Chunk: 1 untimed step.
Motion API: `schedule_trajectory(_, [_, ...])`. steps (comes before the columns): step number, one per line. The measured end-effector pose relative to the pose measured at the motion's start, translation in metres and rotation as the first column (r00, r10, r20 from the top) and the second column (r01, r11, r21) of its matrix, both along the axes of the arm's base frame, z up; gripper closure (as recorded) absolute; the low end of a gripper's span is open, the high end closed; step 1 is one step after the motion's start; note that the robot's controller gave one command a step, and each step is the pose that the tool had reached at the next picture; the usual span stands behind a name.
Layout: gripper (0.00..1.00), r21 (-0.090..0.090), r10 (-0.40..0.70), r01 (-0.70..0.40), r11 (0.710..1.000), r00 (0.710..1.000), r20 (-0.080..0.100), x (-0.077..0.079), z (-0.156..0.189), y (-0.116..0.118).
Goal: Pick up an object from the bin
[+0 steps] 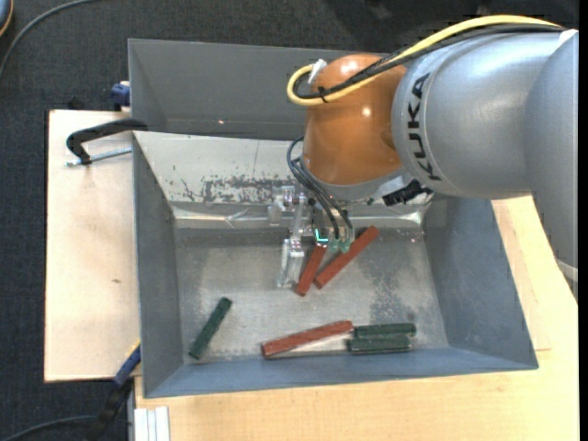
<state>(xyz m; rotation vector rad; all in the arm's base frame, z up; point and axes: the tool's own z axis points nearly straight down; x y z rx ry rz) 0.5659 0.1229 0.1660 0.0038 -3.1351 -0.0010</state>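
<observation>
Hanging low at bin [156, 246] ctr, pincer [296, 263] just beside 2 red bars [342, 258], grip can't tell.

Grey bin [184, 246] floor: red bar [306, 338], green bars [209, 327].

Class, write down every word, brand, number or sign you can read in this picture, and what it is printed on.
"KUKA": black letters, running sideways, on the silver arm.
Nothing to read on the bin or the sticks in it.
</observation>
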Motion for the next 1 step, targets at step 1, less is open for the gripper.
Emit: schedule_trajectory(1, [0.00,-0.003,0.020,-0.020,1.000,1.000,-0.001,-0.0433,-0.0748,-0.1059])
